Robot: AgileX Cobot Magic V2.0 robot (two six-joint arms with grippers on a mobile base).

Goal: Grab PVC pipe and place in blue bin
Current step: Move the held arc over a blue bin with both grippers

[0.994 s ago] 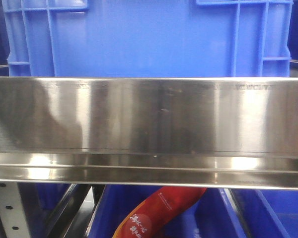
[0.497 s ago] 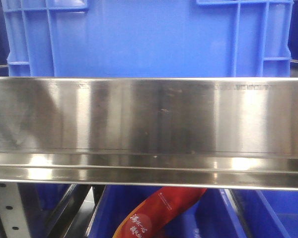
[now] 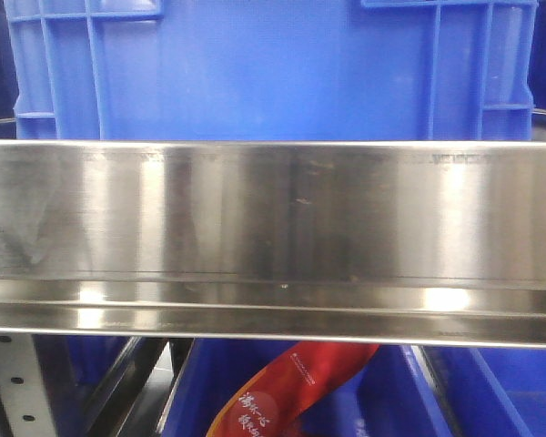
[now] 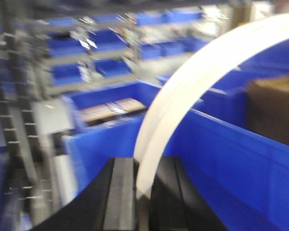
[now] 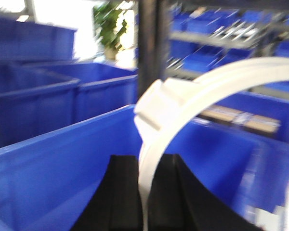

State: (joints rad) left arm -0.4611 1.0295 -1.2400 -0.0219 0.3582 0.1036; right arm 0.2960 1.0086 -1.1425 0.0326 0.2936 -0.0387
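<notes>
Two grippers, each clamped on curved white pipe. Left gripper (image 4: pixel 143 192): black pads pressed tight on the lower end of the PVC pipe (image 4: pixel 192 82), arching up and away to the right above the wall of a blue bin (image 4: pixel 231 159). Right gripper (image 5: pixel 145 192): likewise closed on the PVC pipe (image 5: pixel 207 86), with a thicker collar (image 5: pixel 156 103) just above the pads, again over a blue bin (image 5: pixel 53 173) wall. Farther out, blurred shelves (image 4: pixel 111 48) stacked with blue boxes. From the front, only a steel rail (image 3: pixel 273 237), a blue crate (image 3: pixel 273 73) above and behind it, a red packet (image 3: pixel 291 391) below.
</notes>
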